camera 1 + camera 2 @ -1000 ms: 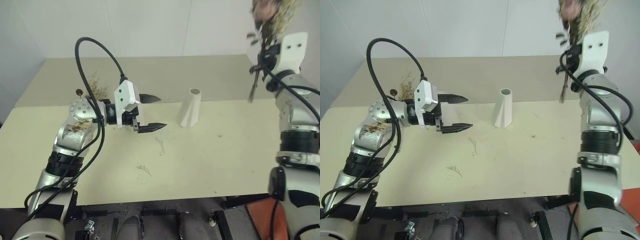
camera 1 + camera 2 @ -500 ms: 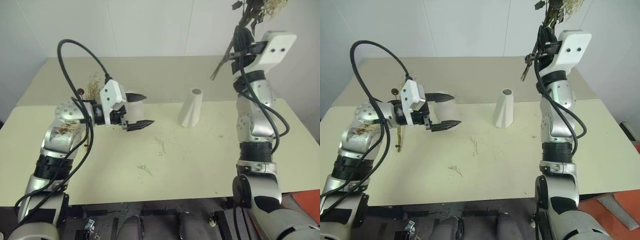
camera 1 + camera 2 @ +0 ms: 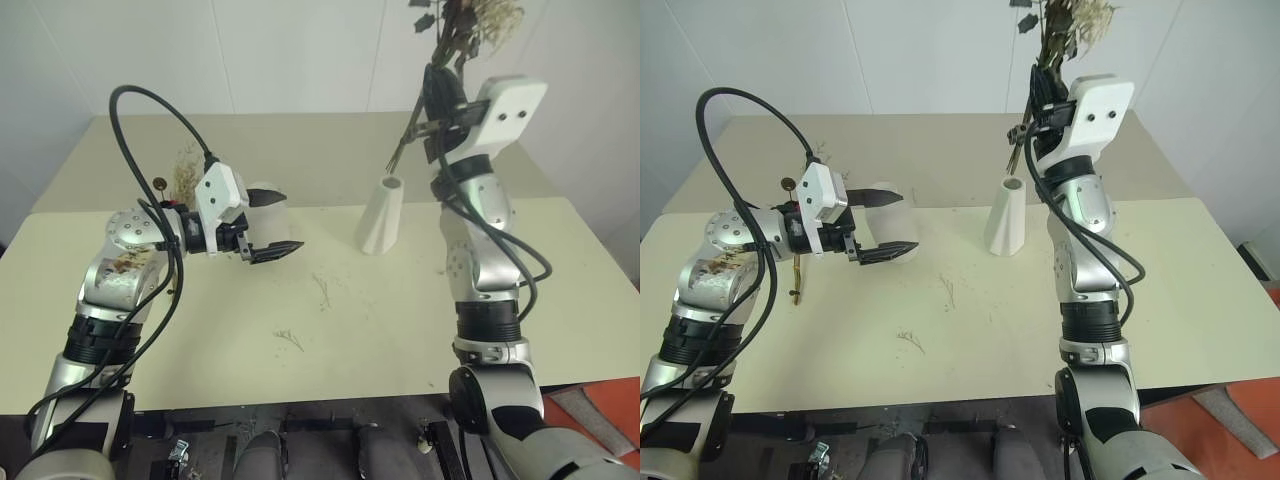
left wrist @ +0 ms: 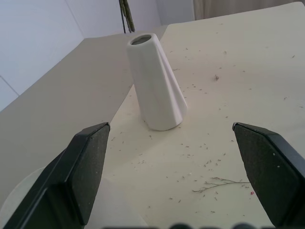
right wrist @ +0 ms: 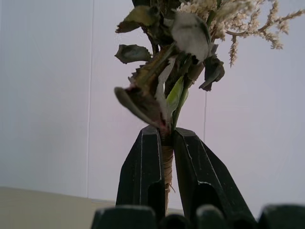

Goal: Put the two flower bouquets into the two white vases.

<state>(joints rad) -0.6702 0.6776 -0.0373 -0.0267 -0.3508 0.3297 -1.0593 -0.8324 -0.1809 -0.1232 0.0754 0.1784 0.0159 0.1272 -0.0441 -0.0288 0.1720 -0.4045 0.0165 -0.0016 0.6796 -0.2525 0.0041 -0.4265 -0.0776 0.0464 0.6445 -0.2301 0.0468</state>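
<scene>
White walls are showing behind the table (image 3: 420, 330). My right gripper (image 3: 440, 95), pinching the rose bouquet (image 5: 171, 100), has swung from the upper right toward the cone vase (image 3: 381, 215). I am keeping the left gripper (image 3: 268, 225) spread beside the rounded vase (image 3: 270, 205).

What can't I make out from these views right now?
- Bouquet top: cut off by the upper edge in both eye views.
- Rounded vase: largely behind the left end effector.
- Dried sprigs: partly behind the left arm.
- Stem tips versus cone vase mouth: depth unclear.
</scene>
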